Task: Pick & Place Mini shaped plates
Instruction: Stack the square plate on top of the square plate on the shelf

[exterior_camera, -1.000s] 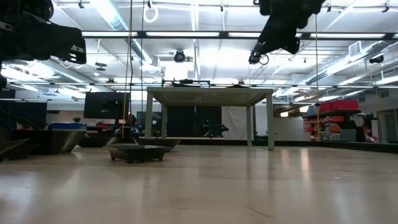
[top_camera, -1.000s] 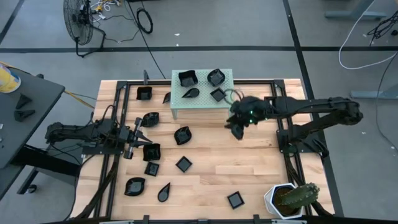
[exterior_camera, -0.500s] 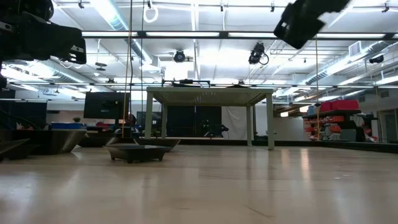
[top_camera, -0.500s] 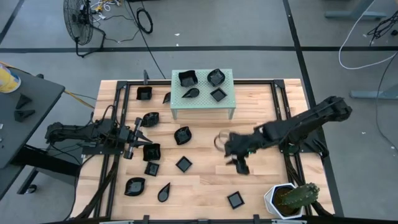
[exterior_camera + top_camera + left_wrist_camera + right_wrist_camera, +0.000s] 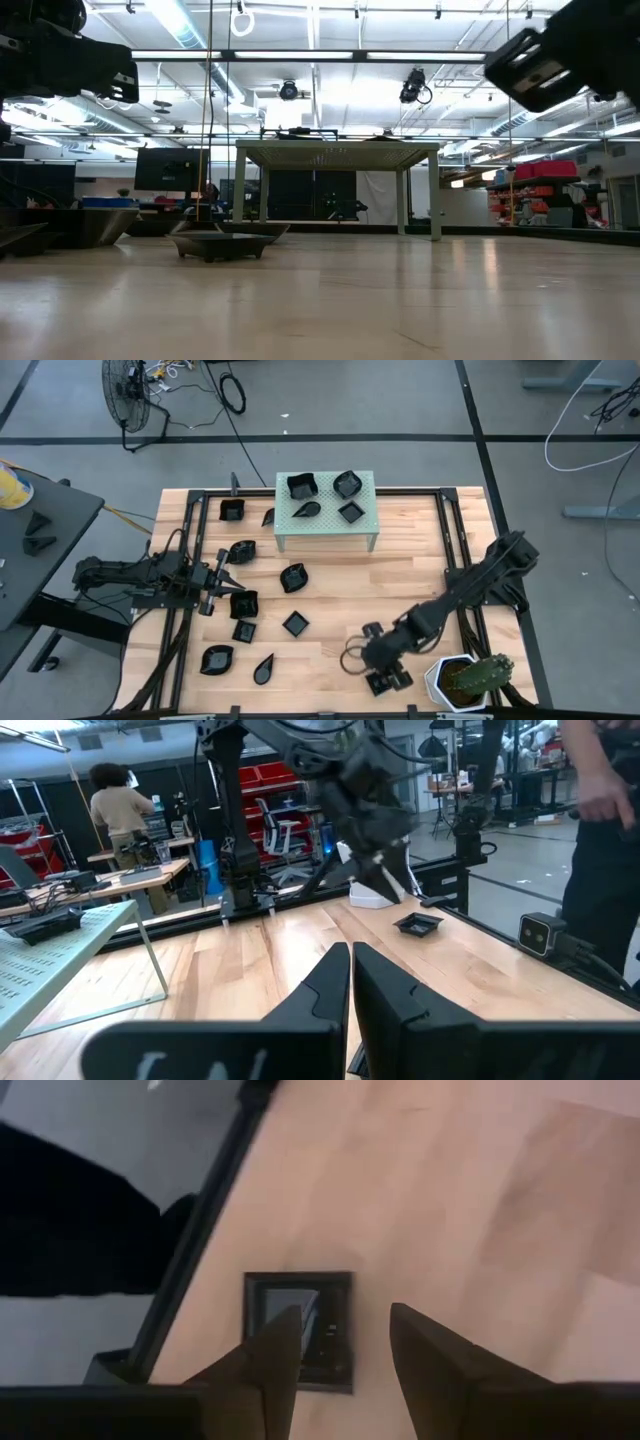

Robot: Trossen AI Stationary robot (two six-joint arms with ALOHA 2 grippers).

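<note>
Several mini shaped plates, small glossy black dishes, lie scattered on the wooden table (image 5: pixel 340 630). Several more sit on the pale green stand (image 5: pixel 325 510). One square plate (image 5: pixel 310 1302) lies flat near the table's near edge. My right gripper (image 5: pixel 345 1315) hangs open above it, slanting down. In its wrist view one finger stands over the plate and the other beside it, both clear of it. The left wrist view shows this gripper (image 5: pixel 375 815) above the same plate (image 5: pixel 418 924). My left gripper (image 5: pixel 222 573) waits shut and level at the table's left.
A white pot with a cactus (image 5: pixel 465 680) stands at the near right corner, close to my right gripper. Black frame rails (image 5: pixel 455 540) run along the table's sides. Bare wood lies between the stand and the near edge. People stand in the room beyond.
My right gripper has swung from beside the green stand toward the table's near edge, sinking and tipping downward as it went. It now hangs over the square plate. Its fingers stay open. No plate has moved.
</note>
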